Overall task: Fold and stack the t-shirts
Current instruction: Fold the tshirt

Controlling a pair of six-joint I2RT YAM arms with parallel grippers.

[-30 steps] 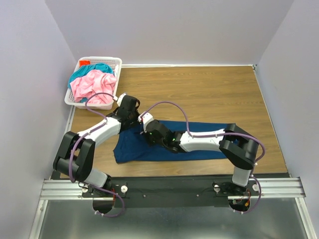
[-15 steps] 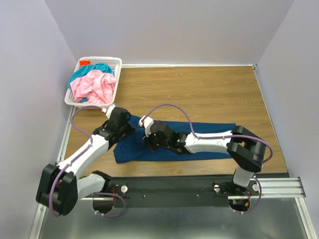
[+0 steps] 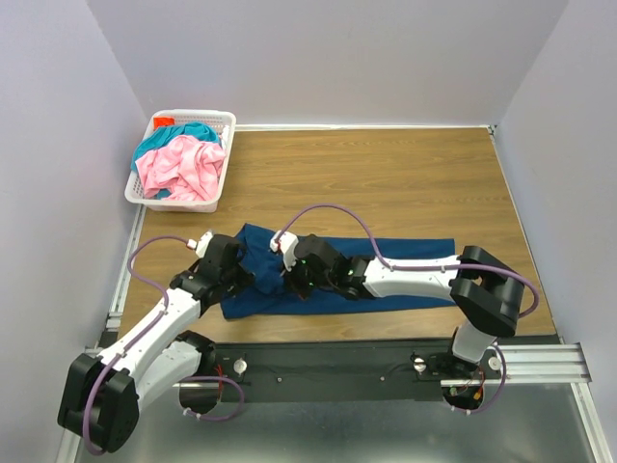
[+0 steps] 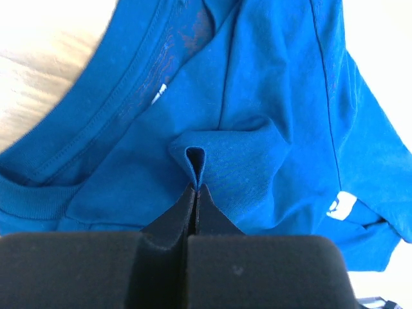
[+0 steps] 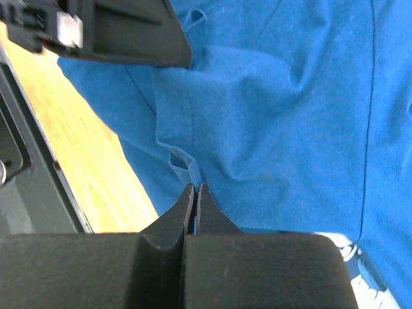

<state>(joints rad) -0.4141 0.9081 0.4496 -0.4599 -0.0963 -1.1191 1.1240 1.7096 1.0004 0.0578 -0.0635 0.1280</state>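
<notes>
Pinching a small raised fold of the dark blue t-shirt (image 4: 270, 84) with the left end effector (image 4: 195, 188), pressed together on the cloth just beside the neckband (image 4: 96, 109). Gripping another pleat of the same tee with the right end effector (image 5: 194, 188), likewise clamped tight (close to the cloth's edge, bare wood just beside it). Lying stretched lengthwise on the near half of the table (image 3: 386, 174). Heaped in the white basket (image 3: 214, 123) at the far left corner: pink t-shirt (image 3: 183, 166) over teal t-shirt (image 3: 188, 131).
</notes>
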